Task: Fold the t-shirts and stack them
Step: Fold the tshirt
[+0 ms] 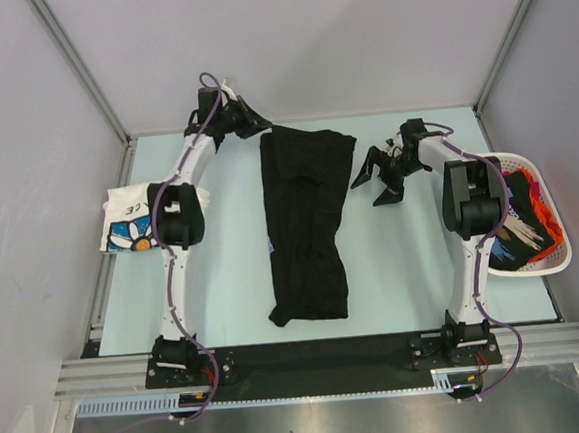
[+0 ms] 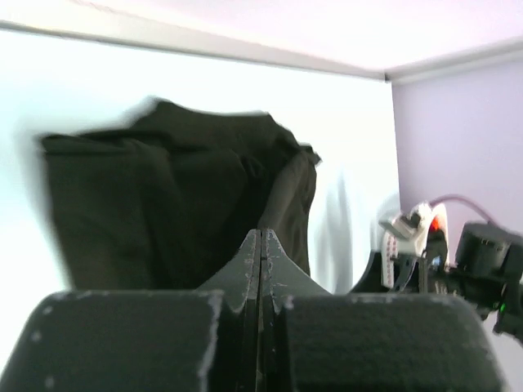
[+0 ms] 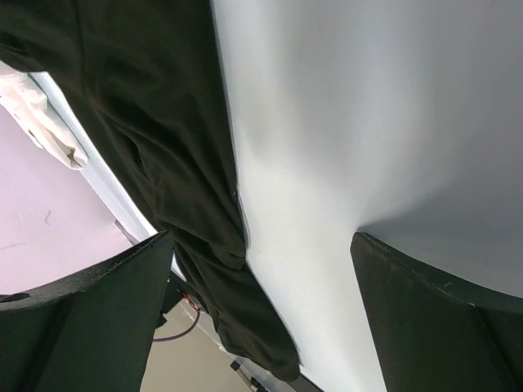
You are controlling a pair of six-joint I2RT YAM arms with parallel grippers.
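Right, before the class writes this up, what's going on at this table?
Two robot arms are folding a black t-shirt, which lies as a long narrow strip down the middle of the table. The left gripper is shut at the shirt's far left corner, with cloth held in it. The right gripper hangs open beside the right edge. A white flower-print t-shirt lies at the left, and more clothes sit in the white basket.

Two tees lie loose on the table: one black tee (image 1: 308, 225) at centre, one white tee (image 1: 130, 224) at nine o'clock. One basket (image 1: 562, 256) at three o'clock holds a heap (image 1: 528, 216) of more, too tangled to count. Two arms: left arm (image 1: 178, 270), right arm (image 1: 470, 252).
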